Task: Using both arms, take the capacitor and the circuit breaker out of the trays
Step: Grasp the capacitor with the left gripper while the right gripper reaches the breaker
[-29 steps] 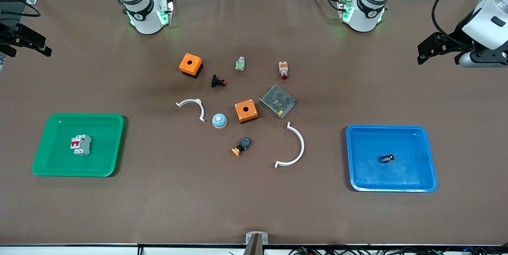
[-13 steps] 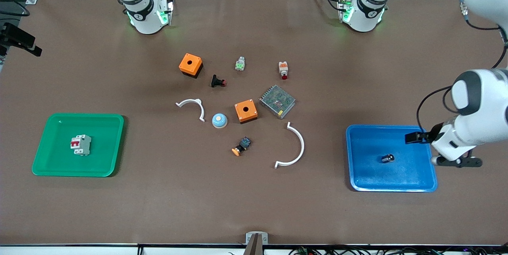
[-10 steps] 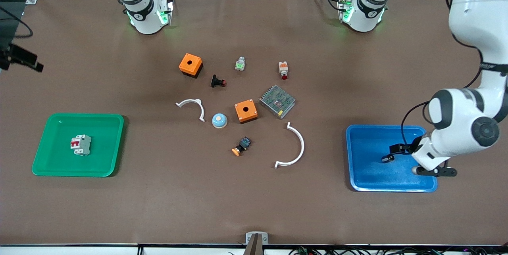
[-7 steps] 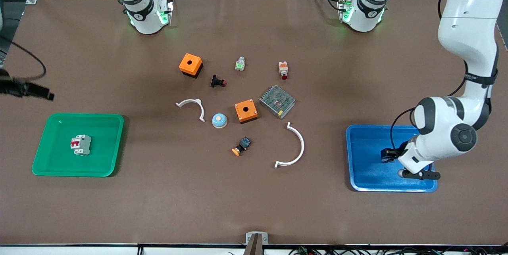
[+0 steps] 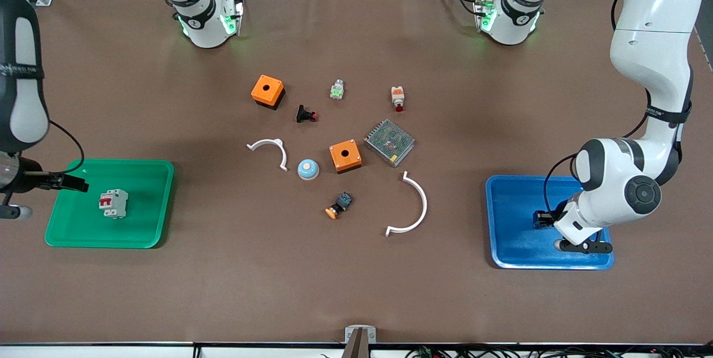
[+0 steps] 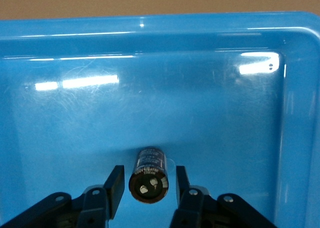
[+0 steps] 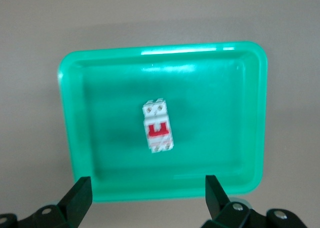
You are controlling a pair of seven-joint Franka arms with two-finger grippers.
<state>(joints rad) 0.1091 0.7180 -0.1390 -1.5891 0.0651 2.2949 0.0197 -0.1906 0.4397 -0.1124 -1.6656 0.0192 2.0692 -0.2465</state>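
Note:
The capacitor [image 6: 149,174], a small black cylinder, lies on its side in the blue tray [image 5: 512,246]. My left gripper [image 5: 541,219] is low in that tray. In the left wrist view my left gripper [image 6: 149,180] is open, one finger on each side of the capacitor with a small gap on both sides. The gripper hides the capacitor in the front view. The breaker [image 5: 113,203], white-grey with a red toggle, lies in the green tray [image 5: 145,180]. My right gripper [image 5: 78,184] is open over that tray's edge toward the right arm's end of the table. In the right wrist view [image 7: 147,184] the breaker [image 7: 158,126] lies ahead of it.
In the middle of the table lie two orange boxes [image 5: 268,91] [image 5: 345,156], a metal mesh unit [image 5: 390,142], two white curved pieces [image 5: 270,149] [image 5: 415,207], a blue dome [image 5: 308,168], a black push-button [image 5: 305,114], an orange-capped button [image 5: 338,205] and a white-orange button [image 5: 397,98].
My left arm swung in and came down into the blue tray, its fingers now straddling the capacitor. My right arm came in to the green tray's edge. The capacitor and breaker have not moved.

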